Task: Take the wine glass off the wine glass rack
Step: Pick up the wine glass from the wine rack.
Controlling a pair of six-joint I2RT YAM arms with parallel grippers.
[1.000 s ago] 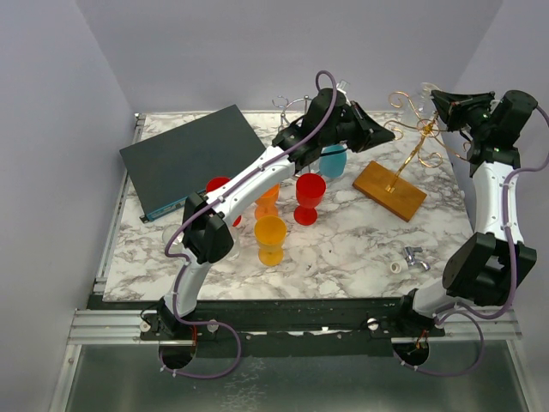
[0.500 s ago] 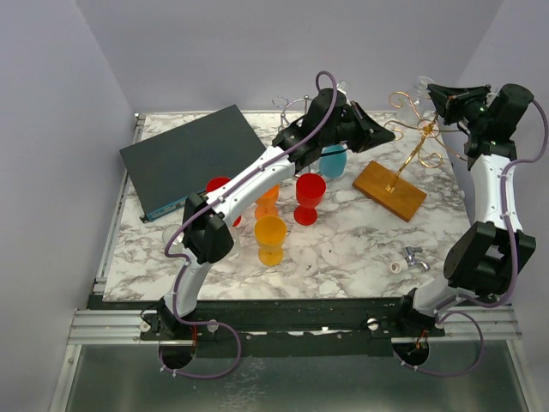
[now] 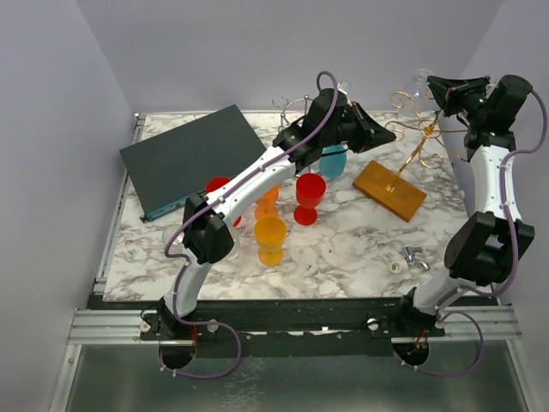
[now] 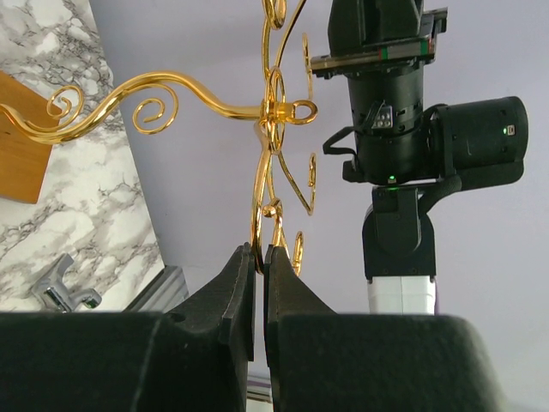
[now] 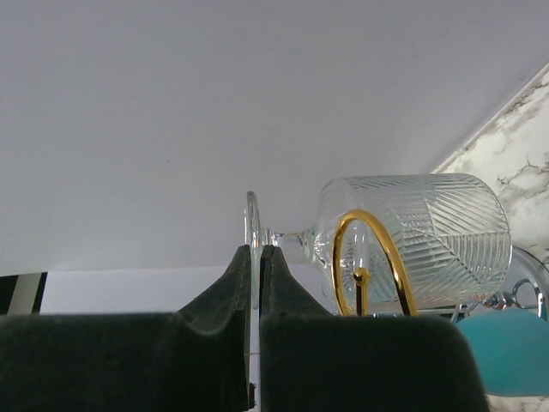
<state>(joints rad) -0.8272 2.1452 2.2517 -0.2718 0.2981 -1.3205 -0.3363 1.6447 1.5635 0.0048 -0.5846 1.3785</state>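
The gold wire wine glass rack (image 3: 420, 130) stands on a wooden base (image 3: 390, 190) at the back right of the table. My left gripper (image 3: 391, 132) is shut on one of the rack's gold arms (image 4: 257, 232), which shows pinched between the jaws of the left gripper (image 4: 259, 251). The clear cut-pattern wine glass (image 5: 420, 232) hangs upside down near the rack's top. My right gripper (image 5: 257, 251) is shut on its round foot (image 5: 252, 219). A gold rack loop (image 5: 371, 257) stands in front of the bowl. From above, the glass (image 3: 421, 81) sits just left of the right gripper (image 3: 436, 89).
Coloured goblets stand mid-table: red (image 3: 310, 196), orange (image 3: 270, 239), teal (image 3: 333, 160). A dark flat box (image 3: 193, 154) lies at the back left. A small metal fitting (image 3: 412, 256) sits near the front right. Walls close in behind and on the right.
My right gripper has moved toward the back with the glass foot in it. The left arm and the rack have stayed put.
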